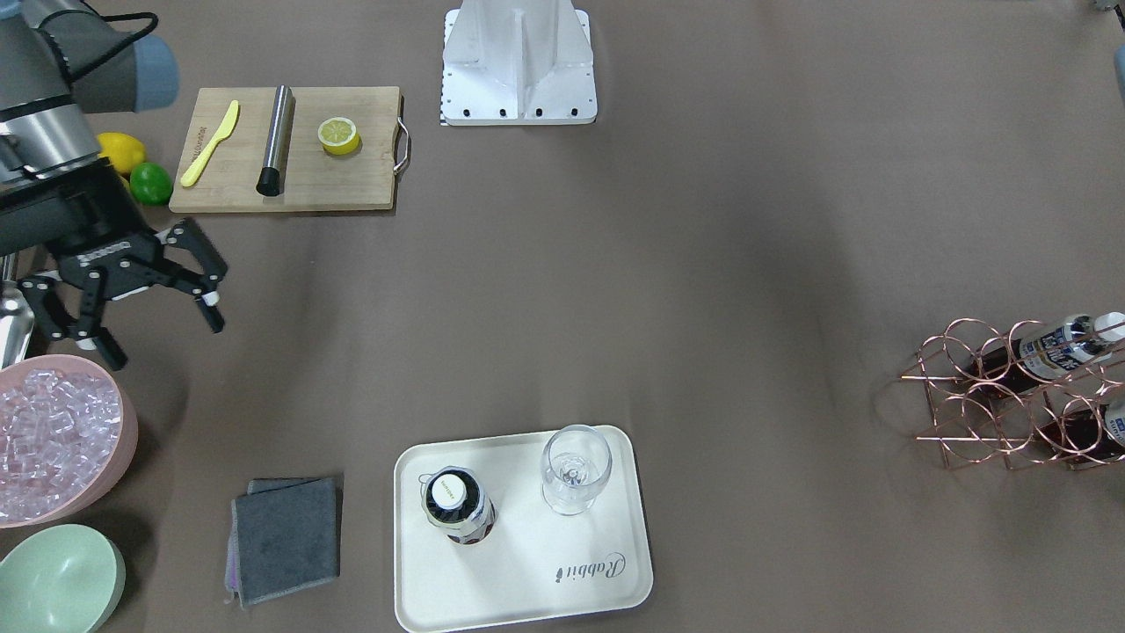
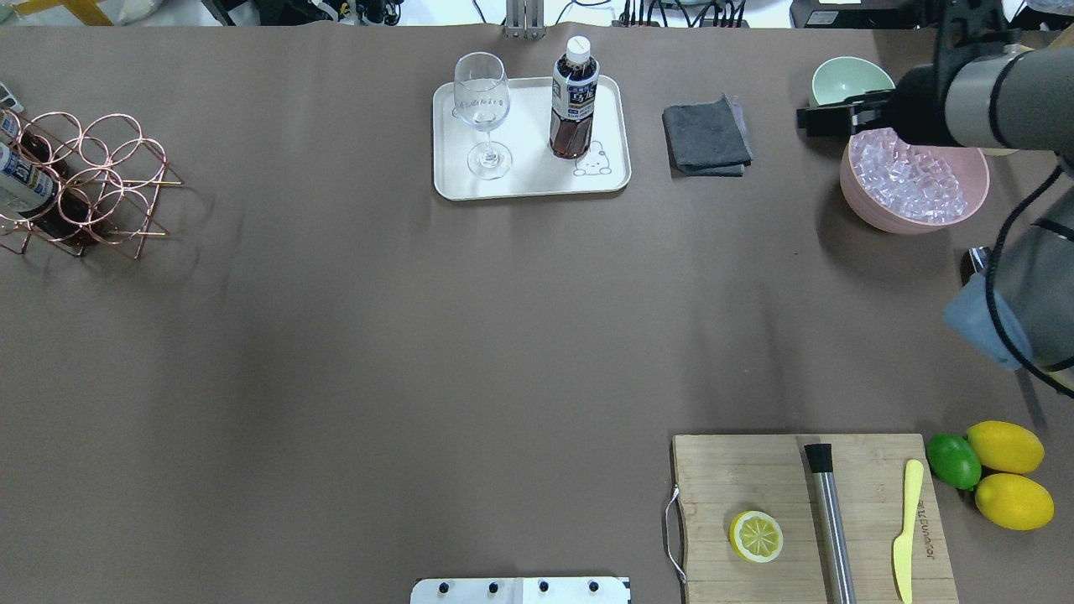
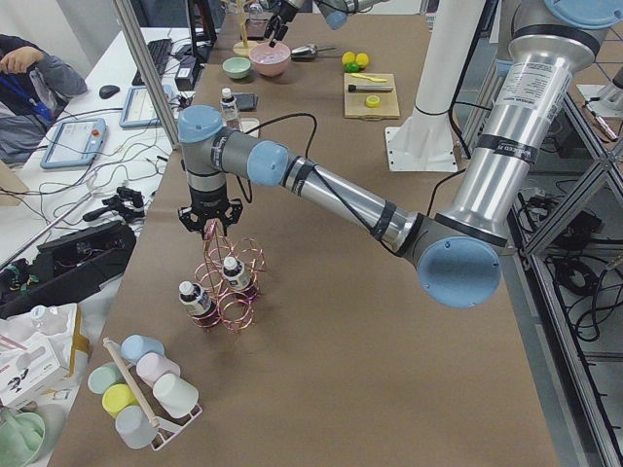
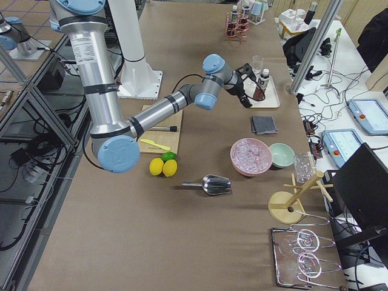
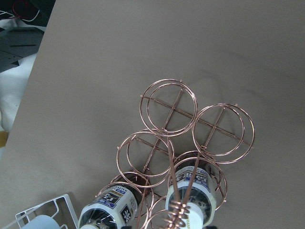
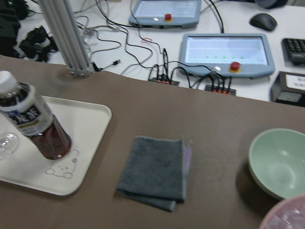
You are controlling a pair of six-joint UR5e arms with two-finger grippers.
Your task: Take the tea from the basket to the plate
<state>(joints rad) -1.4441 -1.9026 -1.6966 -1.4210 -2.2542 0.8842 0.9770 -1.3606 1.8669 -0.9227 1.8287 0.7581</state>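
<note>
Item: tea (image 5: 112, 207), lower frame in basket (image 5: 172, 112), likely full, stiff, slick plastic (you'd best take it at the labelled waist); right gripper (image 1: 165, 341) jaws wide, empty; left gripper (image 3: 210, 230) jaws: partly open.

My right gripper (image 1: 158, 327) hangs, jaws spread wide; my left gripper (image 3: 207, 226) points straight down, its jaws partly open.

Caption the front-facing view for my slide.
Tea bottle and stemmed glass standing on the plate; right gripper open and empty.
</note>
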